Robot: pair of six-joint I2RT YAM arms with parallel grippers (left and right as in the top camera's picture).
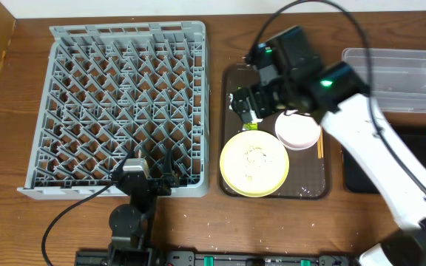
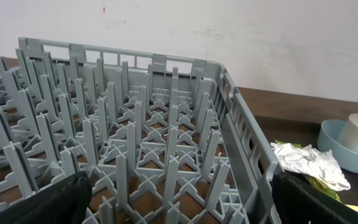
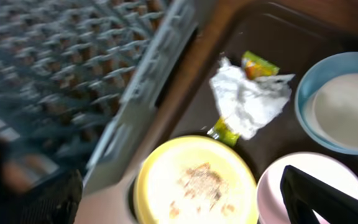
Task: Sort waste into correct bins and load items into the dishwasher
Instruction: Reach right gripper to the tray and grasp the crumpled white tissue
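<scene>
The grey dishwasher rack (image 1: 124, 103) (image 2: 135, 124) stands empty at the left. Right of it, a brown tray (image 1: 231, 81) holds a yellow plate (image 1: 254, 164) (image 3: 194, 183) with food specks, a pink bowl (image 1: 298, 129) (image 3: 272, 186) and chopsticks (image 1: 319, 144). The crumpled white wrapper (image 3: 247, 99) (image 2: 306, 163) lies beside a blue bowl (image 3: 309, 81) (image 2: 337, 146) with the white cup (image 3: 347, 109) in it. My right gripper (image 1: 246, 107) (image 3: 182, 205) hovers open above plate and wrapper. My left gripper (image 1: 150, 168) (image 2: 179, 211) is open at the rack's front edge.
A clear plastic tub (image 1: 405, 70) sits at the back right. A black tray (image 1: 398, 159) lies in front of it, partly under my right arm.
</scene>
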